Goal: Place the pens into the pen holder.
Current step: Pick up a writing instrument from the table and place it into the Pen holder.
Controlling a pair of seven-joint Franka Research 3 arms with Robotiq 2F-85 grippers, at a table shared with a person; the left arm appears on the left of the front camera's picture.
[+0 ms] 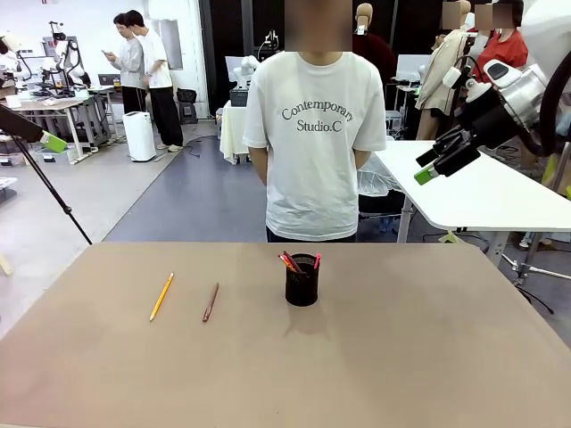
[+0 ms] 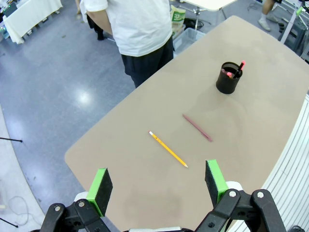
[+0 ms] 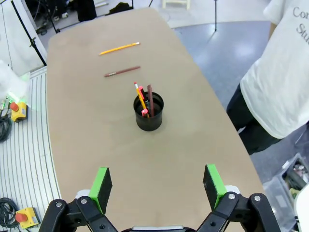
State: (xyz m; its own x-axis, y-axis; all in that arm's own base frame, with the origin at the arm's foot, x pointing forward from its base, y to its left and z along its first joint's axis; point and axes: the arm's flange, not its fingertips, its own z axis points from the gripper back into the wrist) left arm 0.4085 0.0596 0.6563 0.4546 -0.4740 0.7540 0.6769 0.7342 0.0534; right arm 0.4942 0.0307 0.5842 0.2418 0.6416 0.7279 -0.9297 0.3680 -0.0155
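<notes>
A black mesh pen holder (image 1: 302, 283) (image 2: 228, 79) (image 3: 148, 113) stands near the table's middle with several pens upright in it. Left of it two pens lie flat on the table: a yellow-orange pencil-like one (image 1: 161, 296) (image 2: 168, 149) (image 3: 119, 48) and a dark red-brown one (image 1: 211, 301) (image 2: 197, 127) (image 3: 122, 71). My left gripper (image 1: 49, 141) (image 2: 158, 184) hangs open high above the table's left side. My right gripper (image 1: 433, 166) (image 3: 158, 184) is open and raised high at the right. Neither holds anything.
A person in a white T-shirt (image 1: 314, 134) stands at the far edge of the brown table (image 1: 401, 357), hands behind the back. A white table (image 1: 482, 192) stands behind at the right. A tripod leg (image 1: 53, 192) rises at the left.
</notes>
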